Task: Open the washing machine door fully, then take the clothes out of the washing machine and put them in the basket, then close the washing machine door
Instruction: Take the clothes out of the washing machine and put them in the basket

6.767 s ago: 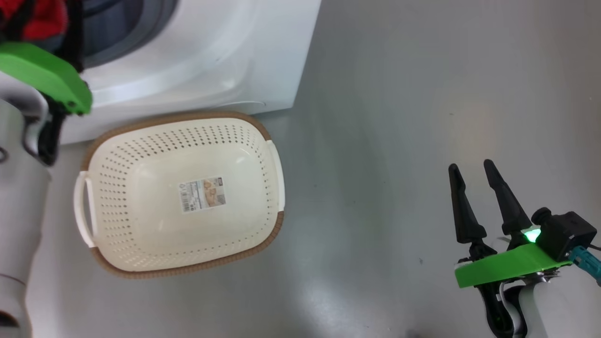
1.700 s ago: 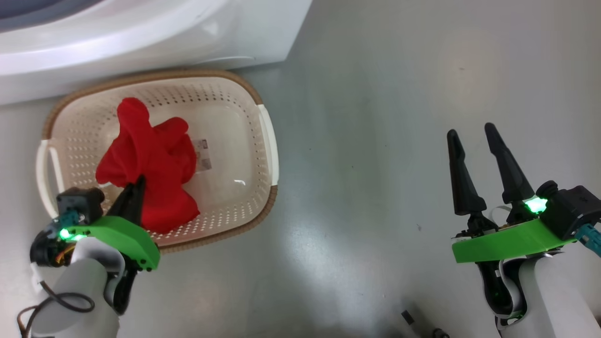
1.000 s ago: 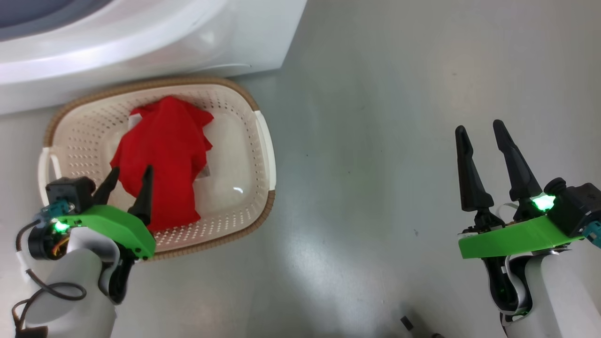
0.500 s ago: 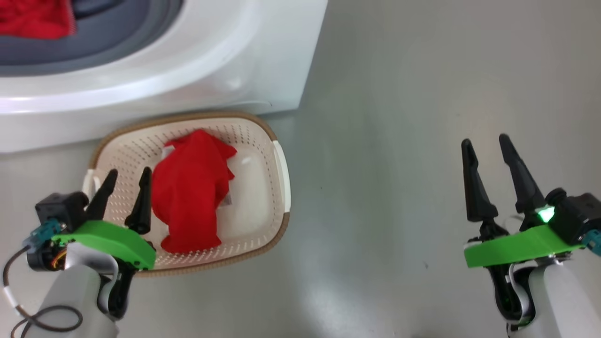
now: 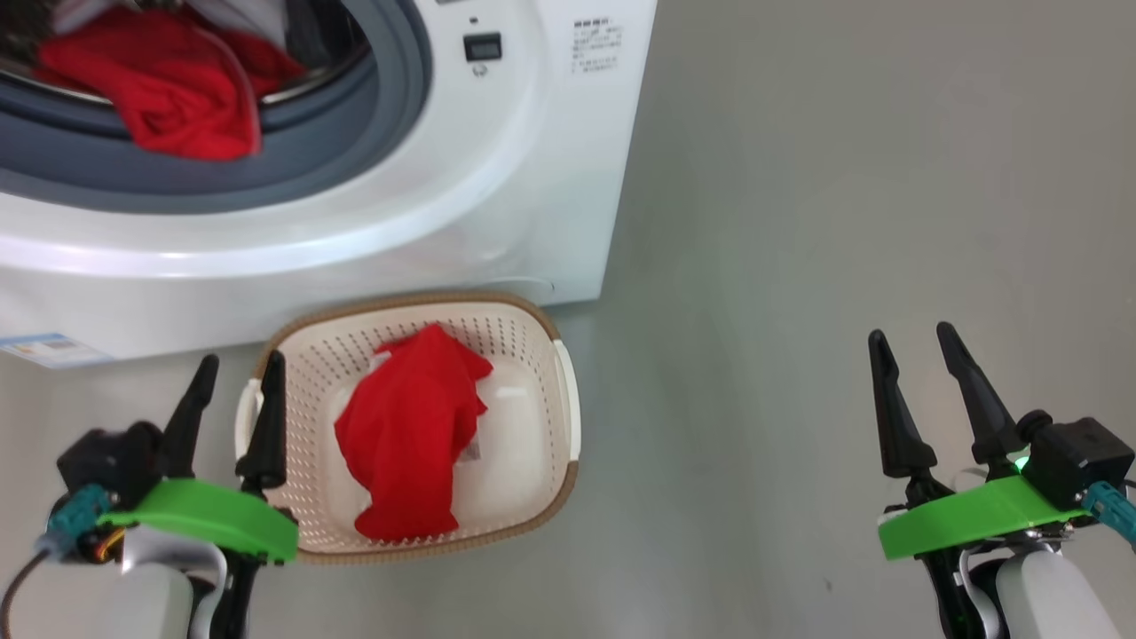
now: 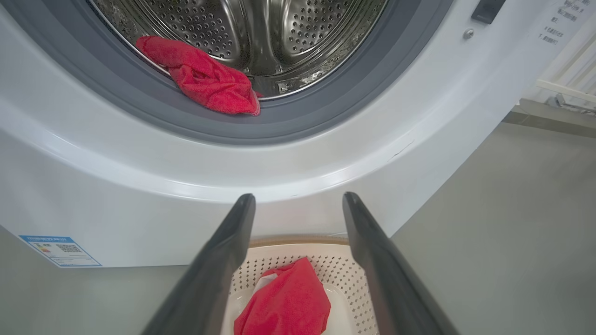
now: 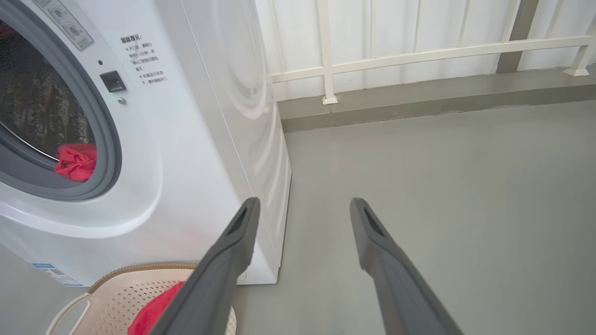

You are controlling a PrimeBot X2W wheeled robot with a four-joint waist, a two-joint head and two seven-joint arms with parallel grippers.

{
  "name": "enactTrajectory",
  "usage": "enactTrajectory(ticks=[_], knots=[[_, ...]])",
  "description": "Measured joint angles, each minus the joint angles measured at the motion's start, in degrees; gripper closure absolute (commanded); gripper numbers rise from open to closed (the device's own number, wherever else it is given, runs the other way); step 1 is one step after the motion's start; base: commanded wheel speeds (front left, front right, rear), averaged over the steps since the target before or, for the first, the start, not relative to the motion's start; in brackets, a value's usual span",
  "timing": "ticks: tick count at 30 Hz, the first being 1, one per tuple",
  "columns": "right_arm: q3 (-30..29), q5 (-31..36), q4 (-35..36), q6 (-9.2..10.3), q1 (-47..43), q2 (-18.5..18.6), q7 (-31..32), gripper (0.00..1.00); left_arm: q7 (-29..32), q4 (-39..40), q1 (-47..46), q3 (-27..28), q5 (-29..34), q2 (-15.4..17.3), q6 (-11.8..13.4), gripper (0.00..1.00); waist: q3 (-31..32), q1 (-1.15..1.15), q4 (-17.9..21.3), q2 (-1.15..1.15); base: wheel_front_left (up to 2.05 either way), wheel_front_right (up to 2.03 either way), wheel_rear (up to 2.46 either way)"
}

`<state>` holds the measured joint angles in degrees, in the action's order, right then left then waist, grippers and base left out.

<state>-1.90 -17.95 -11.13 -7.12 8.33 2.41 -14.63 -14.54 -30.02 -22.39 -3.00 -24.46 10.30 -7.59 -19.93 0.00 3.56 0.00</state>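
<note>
White front-loading washing machine (image 5: 497, 177) is standing at the far left, its round opening facing this way; grey floor (image 5: 799, 222) is stretching off to the right; grey rubber gasket (image 5: 355, 151) is ringing the perforated steel drum (image 6: 260, 28); cream perforated basket (image 5: 532, 355) with brown rim is sitting on the floor just in front of the machine, near its right corner; red garment (image 5: 408, 435) is lying crumpled inside the basket; second red garment (image 5: 169, 98) is lying at the drum's front lip, drooping onto the gasket; left gripper (image 5: 244, 358) is hovering at the near left of the basket, fingers spread apart and gripping nothing, one finger overlapping the basket's left edge in the head view; right gripper (image 5: 911, 331) is hovering well to the right over bare floor, fingers spread apart, empty; blue label (image 5: 44, 349) is sitting low on the machine's front at the left.
</note>
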Motion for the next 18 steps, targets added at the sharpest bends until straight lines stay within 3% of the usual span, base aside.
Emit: enactTrajectory(ticks=[18], knots=[[-1.0,0.9,-0.8,0.00,-8.2,-0.1,0.0,0.00,0.0,13.1,15.8,5.2,6.1,-1.1,0.0,0.00,10.3,0.00,-1.3,0.00,0.00,0.00,0.00]])
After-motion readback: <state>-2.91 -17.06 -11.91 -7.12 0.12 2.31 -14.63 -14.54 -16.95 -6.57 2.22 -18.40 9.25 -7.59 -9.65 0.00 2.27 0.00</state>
